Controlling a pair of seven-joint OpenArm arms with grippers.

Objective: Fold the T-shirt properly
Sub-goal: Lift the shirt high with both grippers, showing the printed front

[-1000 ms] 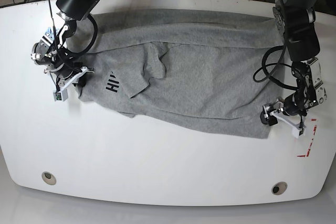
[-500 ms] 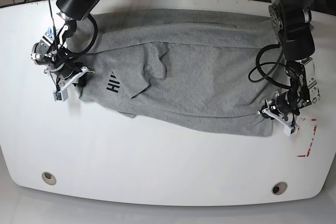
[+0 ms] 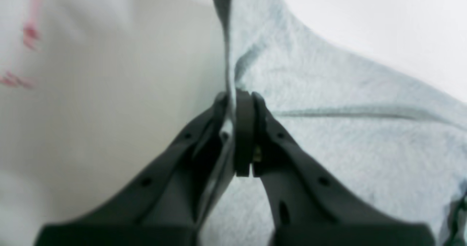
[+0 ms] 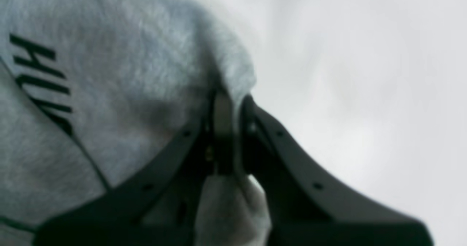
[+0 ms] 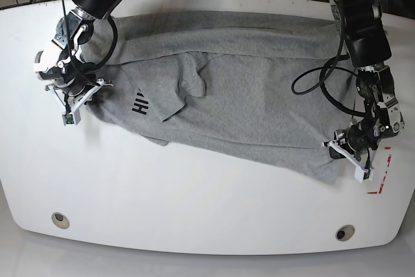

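Base view: shirt (image 5: 240,89) spread across bench (image 5: 194,205), crumpled. Left hand (image 5: 347,154) clamped on its hem corner, right hand (image 5: 81,95) clamped on the opposite edge by the lettering. Soft, light, limp — likely sags; grip corners and seams.

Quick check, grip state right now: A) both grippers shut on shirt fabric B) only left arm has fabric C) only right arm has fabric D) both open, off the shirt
A: in the wrist views the left gripper and the right gripper each pinch a fold of the T-shirt between closed jaws.
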